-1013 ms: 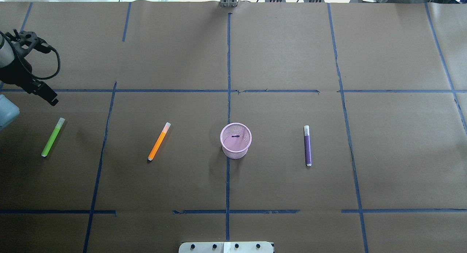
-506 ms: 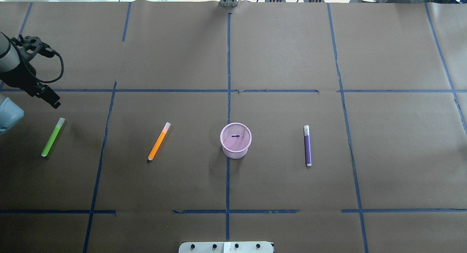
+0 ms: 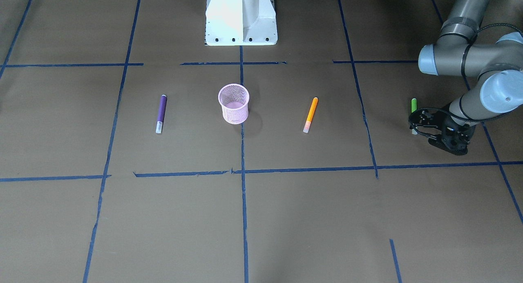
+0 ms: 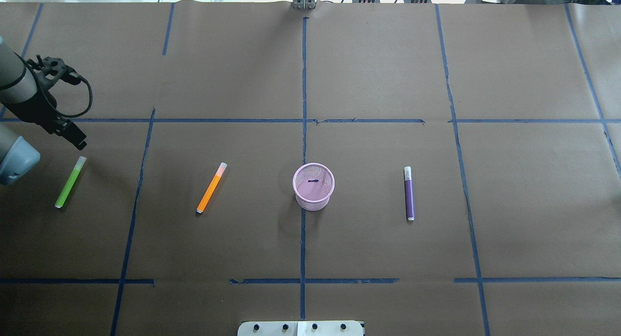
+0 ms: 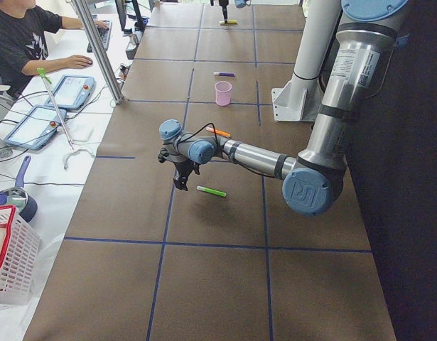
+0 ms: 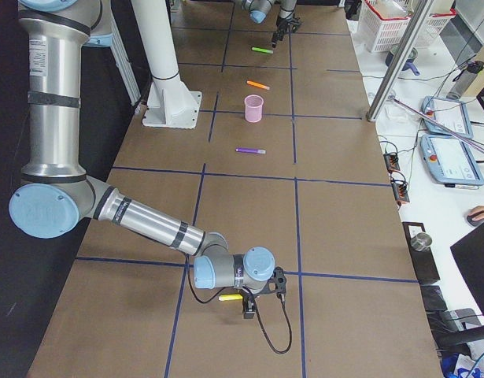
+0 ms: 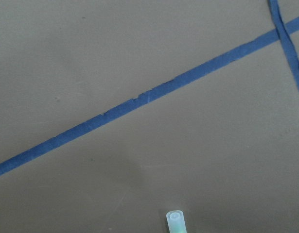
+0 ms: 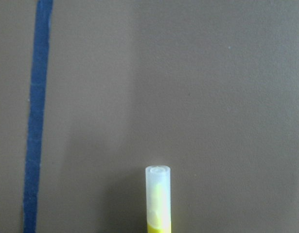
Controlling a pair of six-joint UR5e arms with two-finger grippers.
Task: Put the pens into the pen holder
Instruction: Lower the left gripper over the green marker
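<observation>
The pink mesh pen holder [image 4: 313, 186] stands upright at the table's middle. The orange pen [image 4: 211, 187] lies to its left and the purple pen [image 4: 409, 193] to its right. The green pen [image 4: 70, 182] lies at the far left. My left gripper [image 4: 77, 141] hangs just beyond the green pen's pale cap end, apart from it; I cannot tell if it is open or shut. The cap tip shows at the bottom of the left wrist view [image 7: 176, 221]. My right gripper [image 6: 248, 313] shows only from the side, beside a yellow pen [image 6: 227, 298]; I cannot tell its state.
Brown paper with blue tape lines [image 4: 303, 108] covers the table. The robot's white base [image 3: 241, 17] stands at the near edge behind the holder. The yellow pen's cap end shows in the right wrist view [image 8: 158, 194]. An operator's desk with tablets [image 5: 62, 92] lies beyond the far edge.
My left gripper has moved a little to the right and nearer, closing in on the green pen's cap end. The pens and the holder have not moved.
</observation>
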